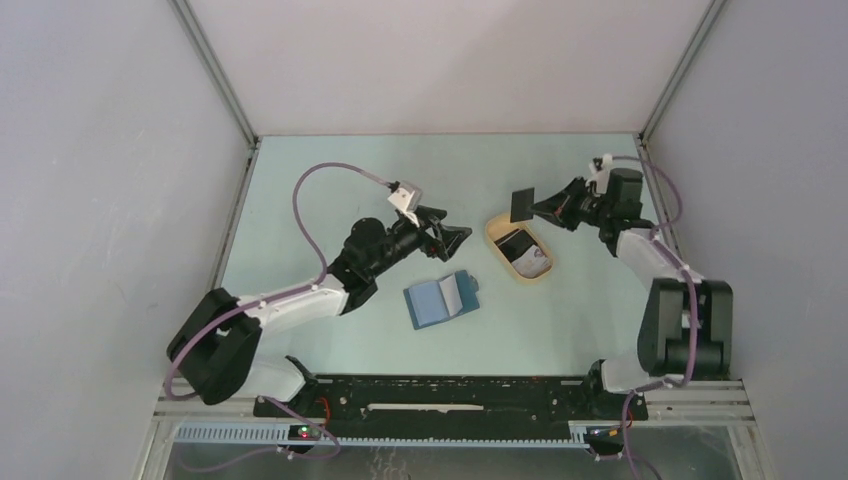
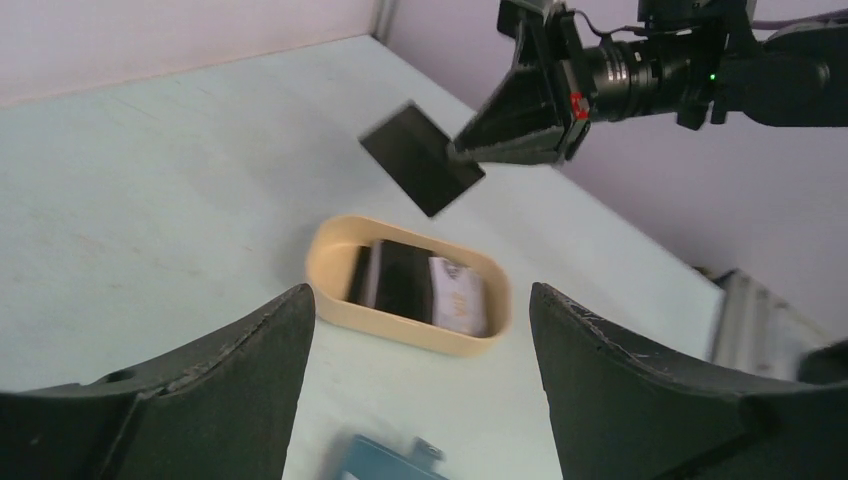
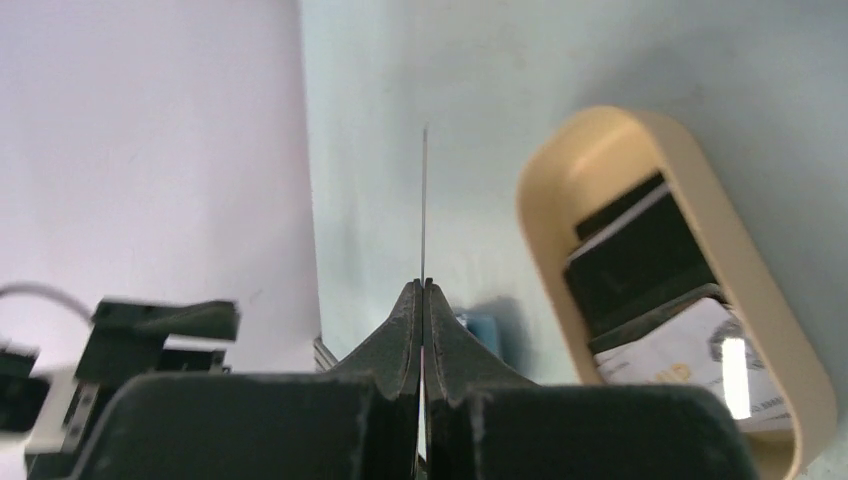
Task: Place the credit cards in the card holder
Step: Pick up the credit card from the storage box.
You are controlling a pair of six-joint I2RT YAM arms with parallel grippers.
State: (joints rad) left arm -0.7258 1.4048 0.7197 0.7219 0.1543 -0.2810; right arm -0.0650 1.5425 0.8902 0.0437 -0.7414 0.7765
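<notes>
My right gripper [image 1: 541, 207] is shut on a black credit card [image 1: 522, 204], lifted in the air above the far end of the beige oval tray [image 1: 495, 237]. In the right wrist view the card [image 3: 424, 200] shows edge-on, pinched between the closed fingertips. More credit cards, black [image 2: 402, 280] and whitish [image 2: 458, 296], lie in the tray. The teal-blue card holder [image 1: 440, 298] lies open on the table, nearer than the tray. My left gripper [image 1: 458, 240] stands open and empty just above and beyond the card holder, facing the tray.
The beige tray [image 2: 330, 250] sits right of centre on the pale green table. Grey walls close the cell at left, right and back. The arm bases and a black rail [image 1: 450, 392] run along the near edge.
</notes>
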